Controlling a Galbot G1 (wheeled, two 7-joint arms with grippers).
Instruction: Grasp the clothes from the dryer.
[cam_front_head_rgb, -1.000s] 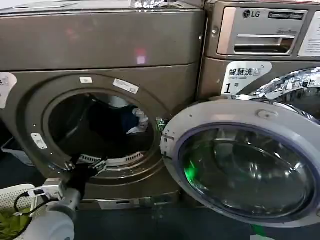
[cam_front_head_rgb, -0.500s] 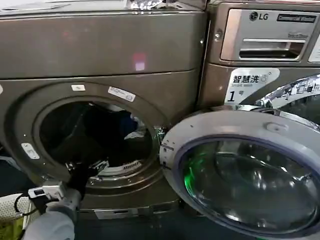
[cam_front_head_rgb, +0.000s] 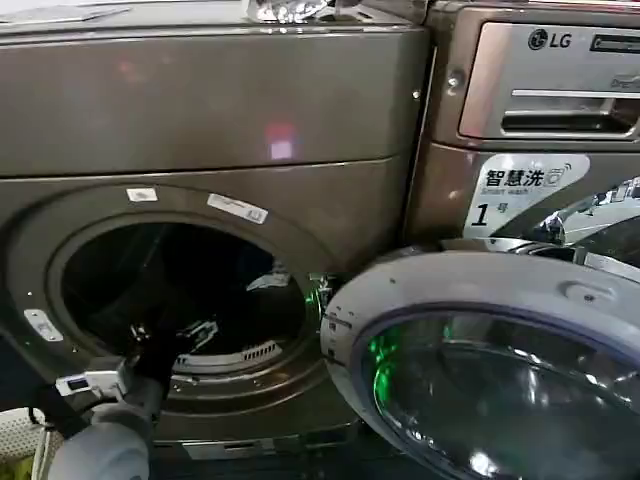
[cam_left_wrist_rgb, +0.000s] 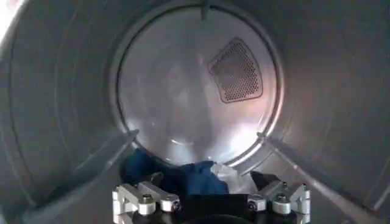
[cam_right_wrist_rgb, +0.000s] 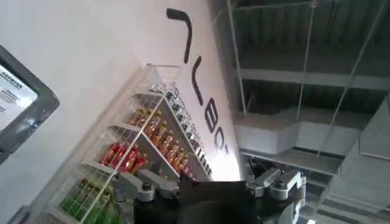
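One arm works in the head view: the left gripper (cam_front_head_rgb: 172, 340) sits at lower left on the lip of the dryer (cam_front_head_rgb: 200, 100), its round mouth dark, glass door (cam_front_head_rgb: 500, 370) swung to lower right. Left wrist view shows its fingers spread and empty, the clothes (cam_left_wrist_rgb: 183, 176) bottom centre on the smooth steel drum floor against the back wall, probably light, limp, best pinched at the raised navy fold. Right wrist view shows the right gripper (cam_right_wrist_rgb: 210, 185) open, idle, facing shelves (cam_right_wrist_rgb: 140, 152).

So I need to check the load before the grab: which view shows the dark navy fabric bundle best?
The left wrist view: the dark navy fabric bundle lies on the drum floor just beyond the open left gripper. The head view shows only a pale scrap in the dark porthole; the right wrist view faces shelves.
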